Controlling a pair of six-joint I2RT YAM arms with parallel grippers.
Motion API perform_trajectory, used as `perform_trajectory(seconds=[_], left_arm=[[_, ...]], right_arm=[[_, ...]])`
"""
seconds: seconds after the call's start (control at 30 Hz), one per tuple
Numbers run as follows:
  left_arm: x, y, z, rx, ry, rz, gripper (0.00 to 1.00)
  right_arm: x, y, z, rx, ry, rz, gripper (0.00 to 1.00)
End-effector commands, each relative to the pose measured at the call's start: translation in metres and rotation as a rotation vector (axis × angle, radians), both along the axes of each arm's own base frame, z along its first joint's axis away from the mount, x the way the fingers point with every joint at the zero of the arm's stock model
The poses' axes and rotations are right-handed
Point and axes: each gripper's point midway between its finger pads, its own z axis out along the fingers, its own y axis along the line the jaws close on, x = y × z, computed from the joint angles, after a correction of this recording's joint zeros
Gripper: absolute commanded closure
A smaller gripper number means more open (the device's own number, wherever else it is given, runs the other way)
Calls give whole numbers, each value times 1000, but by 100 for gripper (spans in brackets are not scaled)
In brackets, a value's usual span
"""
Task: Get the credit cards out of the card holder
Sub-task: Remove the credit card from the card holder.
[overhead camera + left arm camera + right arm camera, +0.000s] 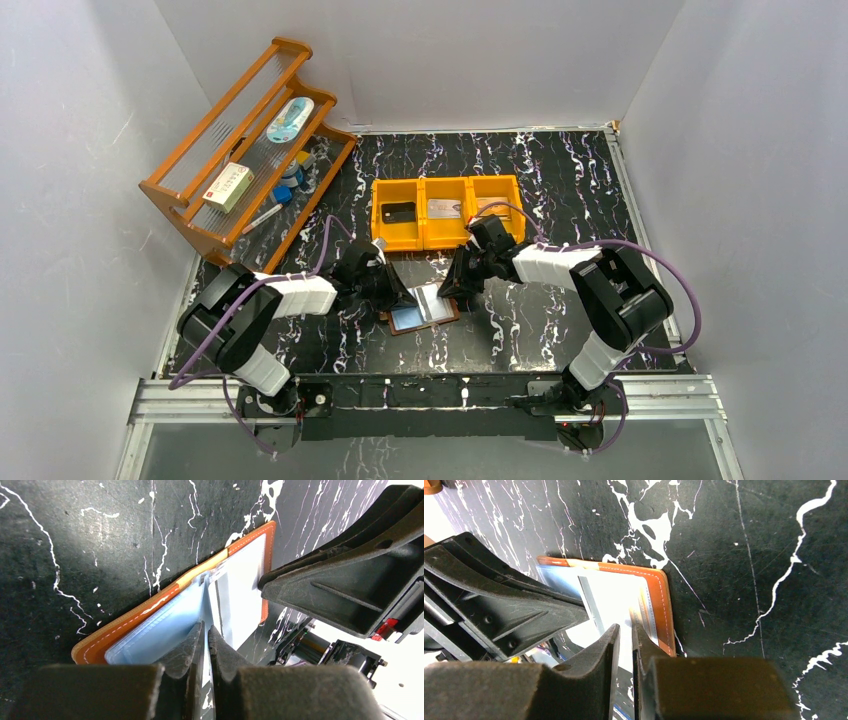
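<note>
The brown card holder (412, 320) lies open on the black marble table, its pale-blue clear pockets up (150, 637) (659, 605). My left gripper (402, 297) (206, 626) is at the central fold, barely open with its tips at a clear pocket leaf that stands up there. My right gripper (452, 290) (625, 626) reaches in from the other side. Its jaws are a narrow slit apart, with tips on the holder's right half near the stitched edge and nothing between them. A black credit card (398, 212) and a silvery-grey one (444, 208) lie in the orange bin (378, 228). No card shows clearly in the pockets.
The orange three-compartment bin stands just behind both grippers; my right arm covers part of its right compartment. A wooden rack (190, 185) at the back left holds a white-and-red box (228, 186) and small items. Grey walls close in the table on three sides.
</note>
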Motion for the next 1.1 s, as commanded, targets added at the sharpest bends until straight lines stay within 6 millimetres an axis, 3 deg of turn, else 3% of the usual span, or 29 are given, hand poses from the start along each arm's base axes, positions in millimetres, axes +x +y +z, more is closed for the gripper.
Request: perform_trajectory(seconds=[0.0, 0.1, 0.2, 0.3, 0.47, 0.87, 1.07], left_arm=[[-2, 2, -3, -10, 21, 16, 88], [4, -4, -1, -46, 33, 43, 76], [4, -5, -10, -45, 73, 69, 72], [3, -7, -18, -67, 102, 87, 76], [0, -7, -20, -114, 119, 125, 100], [1, 17, -15, -62, 69, 143, 100], [3, 12, -5, -86, 44, 97, 100]], right_arm=[[-19, -31, -42, -183, 63, 7, 76], [-20, -31, -42, -180, 65, 7, 76], [-22, -31, -43, -176, 71, 2, 75], [-23, -31, -44, -171, 75, 1, 75], [-26, -33, -47, -180, 86, -5, 75], [-24, -44, -51, -222, 81, -40, 76], [-23, -35, -42, -165, 73, -17, 72]])
